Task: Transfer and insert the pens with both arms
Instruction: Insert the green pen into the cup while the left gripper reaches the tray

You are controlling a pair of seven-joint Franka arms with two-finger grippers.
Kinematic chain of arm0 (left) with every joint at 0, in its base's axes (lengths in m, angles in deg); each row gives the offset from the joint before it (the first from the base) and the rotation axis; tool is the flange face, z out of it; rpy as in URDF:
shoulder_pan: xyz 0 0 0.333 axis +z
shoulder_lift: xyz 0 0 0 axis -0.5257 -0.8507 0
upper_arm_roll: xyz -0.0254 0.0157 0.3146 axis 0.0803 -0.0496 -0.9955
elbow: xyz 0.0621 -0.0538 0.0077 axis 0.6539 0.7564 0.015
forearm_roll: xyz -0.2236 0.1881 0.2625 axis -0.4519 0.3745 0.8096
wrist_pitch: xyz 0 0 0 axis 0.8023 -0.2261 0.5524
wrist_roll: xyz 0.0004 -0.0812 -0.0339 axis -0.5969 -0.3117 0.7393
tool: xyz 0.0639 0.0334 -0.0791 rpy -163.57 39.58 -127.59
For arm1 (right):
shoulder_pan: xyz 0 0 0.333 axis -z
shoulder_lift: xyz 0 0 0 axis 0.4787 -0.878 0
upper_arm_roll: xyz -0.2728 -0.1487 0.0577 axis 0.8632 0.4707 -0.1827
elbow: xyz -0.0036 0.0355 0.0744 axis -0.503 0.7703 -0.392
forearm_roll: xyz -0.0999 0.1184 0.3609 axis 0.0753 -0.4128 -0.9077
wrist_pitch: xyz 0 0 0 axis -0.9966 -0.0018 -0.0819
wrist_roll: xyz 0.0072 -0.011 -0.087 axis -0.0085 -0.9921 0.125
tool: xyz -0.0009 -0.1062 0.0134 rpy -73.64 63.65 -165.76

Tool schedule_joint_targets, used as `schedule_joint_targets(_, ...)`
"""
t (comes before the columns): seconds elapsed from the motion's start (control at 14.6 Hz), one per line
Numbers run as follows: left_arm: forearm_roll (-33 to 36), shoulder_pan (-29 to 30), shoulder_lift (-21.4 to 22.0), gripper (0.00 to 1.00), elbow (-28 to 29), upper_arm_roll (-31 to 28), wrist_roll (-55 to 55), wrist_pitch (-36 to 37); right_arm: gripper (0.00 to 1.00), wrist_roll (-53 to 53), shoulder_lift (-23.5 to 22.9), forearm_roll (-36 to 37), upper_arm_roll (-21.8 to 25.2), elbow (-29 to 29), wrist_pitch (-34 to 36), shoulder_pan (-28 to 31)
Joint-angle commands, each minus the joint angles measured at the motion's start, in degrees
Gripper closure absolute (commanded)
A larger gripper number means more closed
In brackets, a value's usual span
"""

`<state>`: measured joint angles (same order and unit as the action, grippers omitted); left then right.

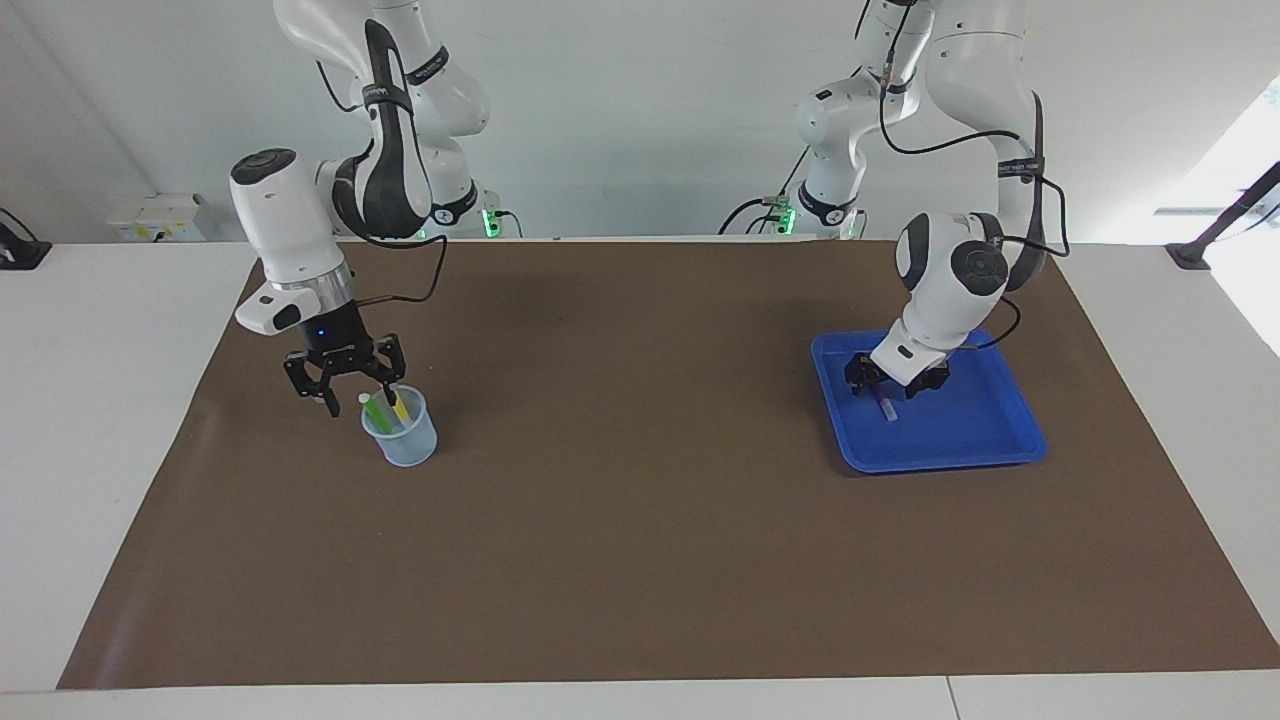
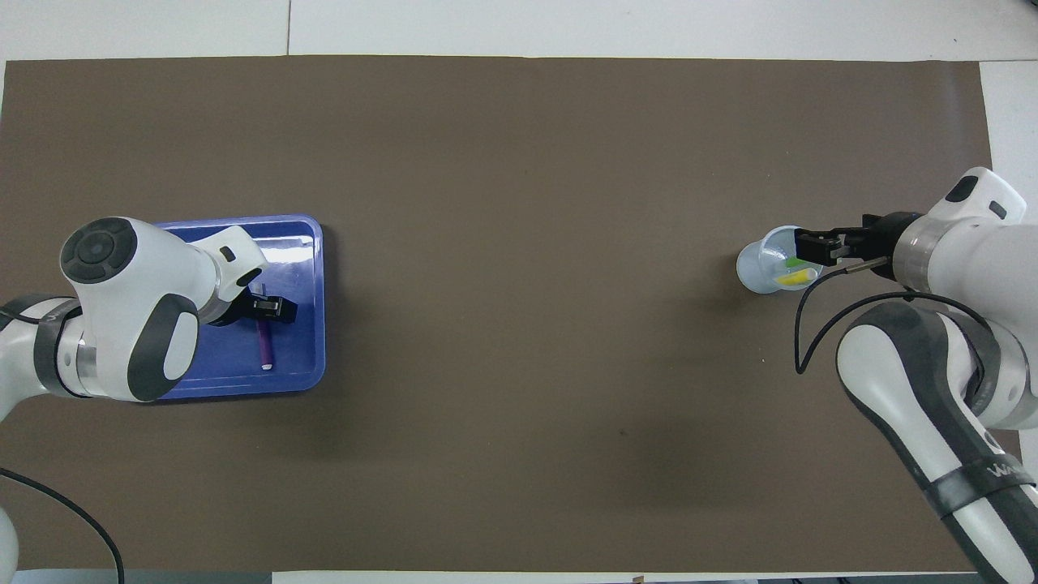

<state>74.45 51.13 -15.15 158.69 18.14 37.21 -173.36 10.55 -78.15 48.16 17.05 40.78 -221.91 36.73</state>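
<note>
A clear cup [image 1: 402,442] [image 2: 756,269] stands toward the right arm's end of the table. The green pen [image 1: 376,408] [image 2: 793,262] and the yellow pen [image 1: 400,407] [image 2: 791,278] lean inside it. My right gripper [image 1: 345,385] [image 2: 811,246] hangs open just above the cup's rim and touches neither pen. The purple pen [image 1: 886,405] [image 2: 264,345] lies in the blue tray [image 1: 940,462] [image 2: 319,324]. My left gripper [image 1: 893,383] [image 2: 272,308] is low in the tray, open, with its fingers on either side of the end of that pen farther from the robots.
A brown mat [image 1: 640,520] covers the table between the cup and the tray. White table surface borders the mat on all sides.
</note>
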Motion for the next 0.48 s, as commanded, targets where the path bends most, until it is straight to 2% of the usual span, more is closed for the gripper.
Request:
schedule_joint_targets(0.0,1.2,-1.1,-0.3,0.30,0.7,-0.4,0.3,-2.0,0.00,3.2,-1.1,1.0,-0.6,-4.8,6.1,1.2)
schedule_joint_targets(0.27,1.3,-1.0,-0.5,0.69,0.5,-0.5,0.2,-2.0,0.00,10.8,-1.0,1.9,-0.3,-12.1,18.4,0.9)
schedule_joint_targets(0.41,1.3,-1.0,-0.5,0.90,0.4,-0.5,0.2,-2.0,0.00,15.9,-1.1,7.3,-0.7,-16.4,24.3,0.4)
